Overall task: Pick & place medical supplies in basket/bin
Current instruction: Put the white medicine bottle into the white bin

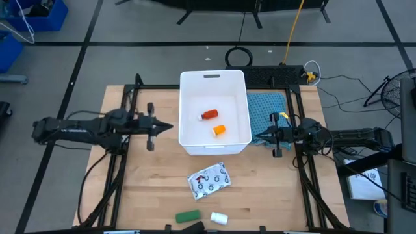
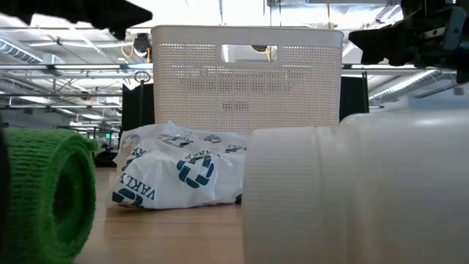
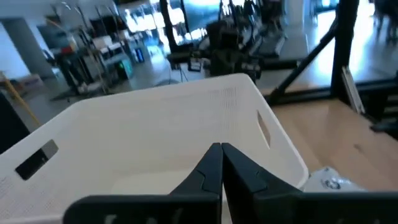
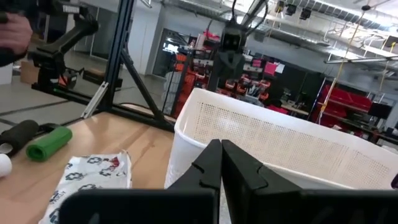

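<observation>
The white tub (image 1: 188,110) stands mid-table with a red bottle (image 1: 209,115) and an orange bottle (image 1: 220,130) on its floor. Near of it on the wood lie the white printed pouch (image 1: 209,180), a green roll (image 1: 187,216), a white bottle (image 1: 219,218) and a dark block (image 1: 197,226) at the near edge. My left gripper (image 1: 170,127) hovers shut just left of the tub, my right gripper (image 1: 255,136) shut just right of it. The low view shows the pouch (image 2: 176,176), green roll (image 2: 44,194) and white bottle (image 2: 352,194) close up.
A teal cloth (image 1: 268,107) lies right of the tub under the right arm. Black frame rails run along both table sides. Bare wood lies left of the pouch and right of it.
</observation>
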